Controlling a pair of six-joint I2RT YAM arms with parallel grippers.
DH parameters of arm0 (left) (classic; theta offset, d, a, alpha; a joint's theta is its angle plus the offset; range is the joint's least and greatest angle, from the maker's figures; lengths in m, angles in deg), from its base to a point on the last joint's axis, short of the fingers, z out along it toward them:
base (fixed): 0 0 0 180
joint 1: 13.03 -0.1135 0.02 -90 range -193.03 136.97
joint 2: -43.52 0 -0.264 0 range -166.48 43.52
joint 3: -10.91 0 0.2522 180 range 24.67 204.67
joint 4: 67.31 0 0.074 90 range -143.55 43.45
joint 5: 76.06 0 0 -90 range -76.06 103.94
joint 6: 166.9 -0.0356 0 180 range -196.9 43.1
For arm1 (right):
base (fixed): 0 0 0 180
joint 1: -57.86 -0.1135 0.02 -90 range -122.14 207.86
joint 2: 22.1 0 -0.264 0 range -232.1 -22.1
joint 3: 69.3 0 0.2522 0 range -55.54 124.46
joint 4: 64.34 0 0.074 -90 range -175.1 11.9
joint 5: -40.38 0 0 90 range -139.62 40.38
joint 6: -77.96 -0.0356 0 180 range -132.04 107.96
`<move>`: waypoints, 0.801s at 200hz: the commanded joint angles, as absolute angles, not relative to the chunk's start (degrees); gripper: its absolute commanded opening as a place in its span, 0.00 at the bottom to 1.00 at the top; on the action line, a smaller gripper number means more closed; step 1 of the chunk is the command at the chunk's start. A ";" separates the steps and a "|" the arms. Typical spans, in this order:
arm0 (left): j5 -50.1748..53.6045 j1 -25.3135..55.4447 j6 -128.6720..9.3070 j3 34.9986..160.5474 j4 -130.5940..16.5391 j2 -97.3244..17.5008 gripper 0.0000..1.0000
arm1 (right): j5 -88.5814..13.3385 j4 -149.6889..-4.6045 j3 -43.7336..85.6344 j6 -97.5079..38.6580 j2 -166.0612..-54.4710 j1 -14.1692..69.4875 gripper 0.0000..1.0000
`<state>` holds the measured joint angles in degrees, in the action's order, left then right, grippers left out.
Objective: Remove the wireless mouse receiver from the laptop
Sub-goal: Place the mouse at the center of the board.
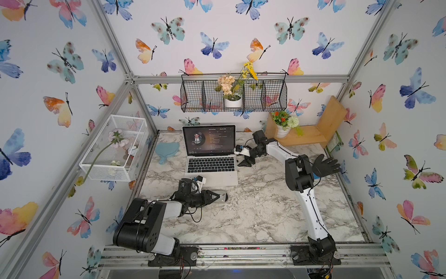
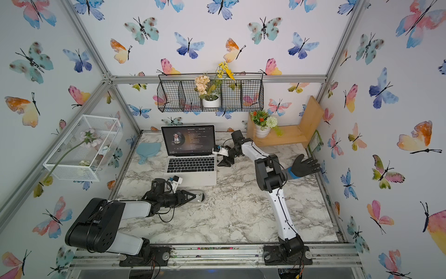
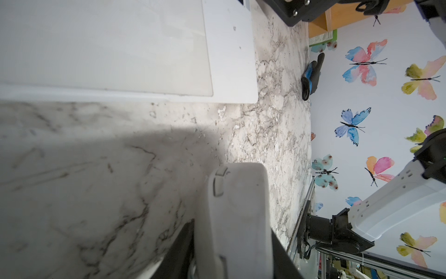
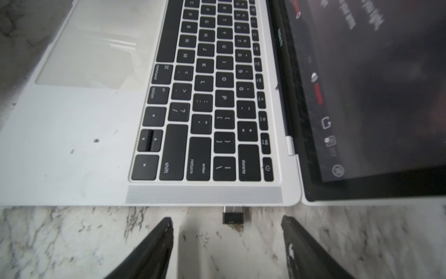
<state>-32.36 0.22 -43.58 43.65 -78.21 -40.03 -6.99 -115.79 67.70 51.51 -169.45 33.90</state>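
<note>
Marble table (image 1: pixel 253 212). Near left: left gripper (image 1: pixel 218 196), jaws flanking mouse (image 3: pixel 241 217), grip unclear. Farther: laptop (image 1: pixel 211 166), receiver (image 4: pixel 233 215) plugged into its right edge. Right gripper (image 4: pixel 226 225) open, jaws either side of receiver, not touching.

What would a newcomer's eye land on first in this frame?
Colourful watercolour butterfly wallpaper covers all the walls. On the marble table stands an open slim silver laptop with black keys; a tiny black USB receiver protrudes from its side, the open right gripper facing it.
</note>
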 commanded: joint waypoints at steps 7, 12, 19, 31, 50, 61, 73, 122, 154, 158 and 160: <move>-30.93 0.50 -45.16 42.86 -78.42 -37.24 0.56 | -10.25 -121.00 67.74 54.15 -171.31 33.19 0.70; -30.84 0.50 -45.25 42.86 -78.20 -36.89 0.57 | -10.56 -121.14 67.84 54.29 -171.50 33.09 0.69; -30.68 0.50 -45.61 42.86 -77.72 -36.36 0.58 | -10.85 -121.38 68.16 54.38 -171.77 32.91 0.68; -30.25 0.50 -46.11 42.94 -76.75 -35.72 0.59 | -10.86 -121.43 68.48 54.27 -172.09 32.75 0.67; -29.83 0.50 -46.65 43.12 -75.72 -35.23 0.59 | -11.37 -121.21 69.01 54.14 -172.54 32.55 0.66; -29.82 0.50 -46.74 43.27 -75.50 -35.32 0.59 | -11.67 -121.08 69.22 54.14 -172.74 32.46 0.65; -29.83 0.50 -46.73 43.30 -75.35 -35.28 0.59 | -12.20 -121.01 69.38 54.22 -173.00 32.30 0.64; -26.49 0.33 -48.38 44.91 -70.55 -32.92 0.63 | -14.38 -119.94 70.65 54.91 -174.52 31.49 0.58; -26.13 0.06 -48.99 45.32 -69.29 -32.02 0.63 | -15.23 -119.87 70.85 54.89 -174.61 31.49 0.52; -26.21 0.06 -48.96 45.32 -69.26 -32.09 0.63 | -15.37 -119.77 70.70 54.85 -174.51 31.48 0.51; -26.22 0.06 -48.95 45.32 -69.21 -32.14 0.63 | -15.42 -119.76 70.68 54.85 -174.46 31.49 0.51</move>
